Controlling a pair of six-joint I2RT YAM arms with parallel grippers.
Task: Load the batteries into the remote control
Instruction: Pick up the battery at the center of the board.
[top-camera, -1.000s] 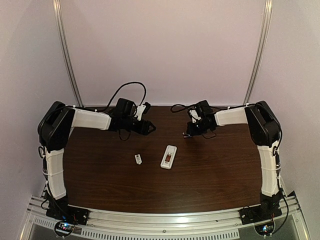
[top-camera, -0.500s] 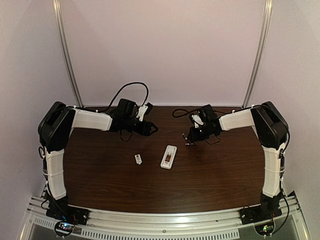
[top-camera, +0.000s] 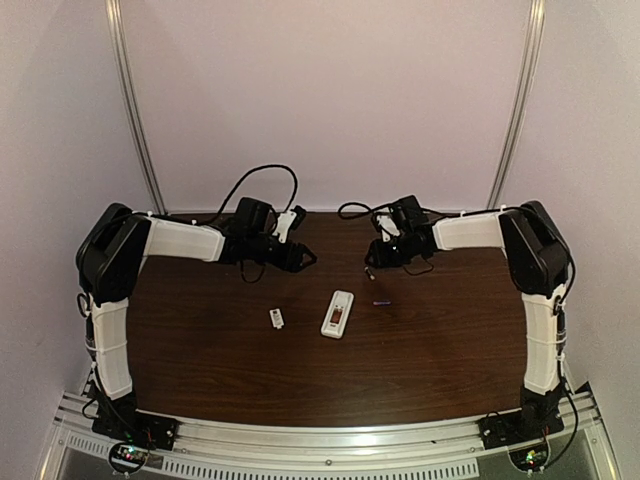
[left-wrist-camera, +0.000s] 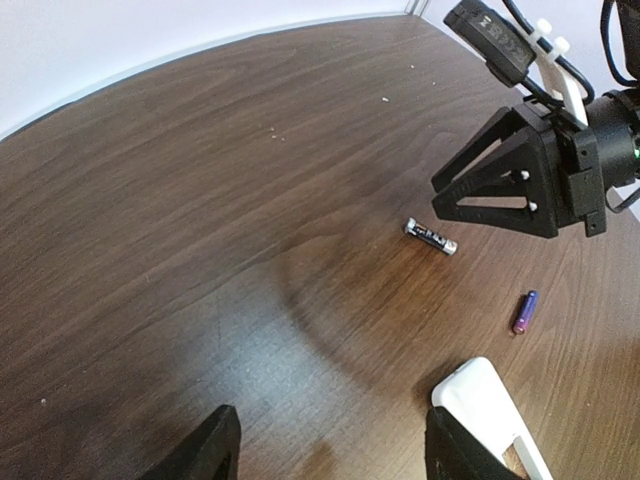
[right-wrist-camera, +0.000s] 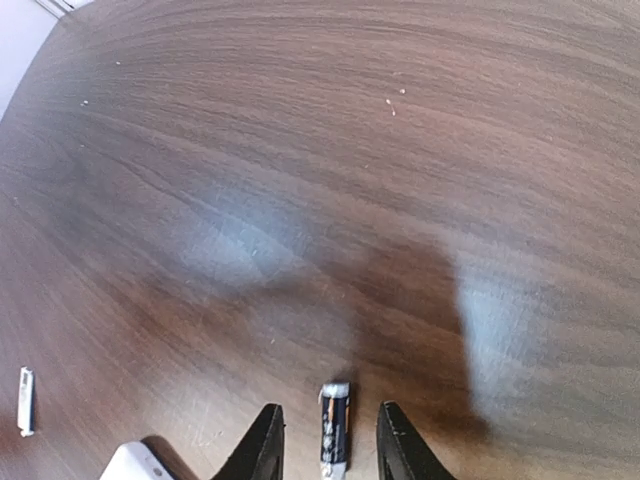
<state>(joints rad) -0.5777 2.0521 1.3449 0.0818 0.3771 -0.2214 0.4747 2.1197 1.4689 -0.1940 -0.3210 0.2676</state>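
The white remote control (top-camera: 338, 313) lies at mid-table; its corner shows in the left wrist view (left-wrist-camera: 488, 412). One purple battery (top-camera: 381, 302) lies just right of the remote and also shows in the left wrist view (left-wrist-camera: 525, 311). A darker battery (right-wrist-camera: 335, 435) lies flat on the table between the open fingers of my right gripper (right-wrist-camera: 330, 410), touching neither. It shows in the left wrist view (left-wrist-camera: 431, 236) beneath that gripper (left-wrist-camera: 480, 195). In the top view the right gripper (top-camera: 372, 262) hovers behind the remote. My left gripper (top-camera: 303, 258) is open and empty, above the table left of the remote.
A small white cover piece (top-camera: 277, 318) lies left of the remote and shows in the right wrist view (right-wrist-camera: 26, 400). Black cables loop behind both wrists near the table's far edge (top-camera: 330, 212). Small crumbs dot the dark wood (left-wrist-camera: 275, 133).
My right gripper moved toward the near edge, then rose and drew back toward the far edge. The purple battery now lies on the table right of the remote. The left arm barely moved.
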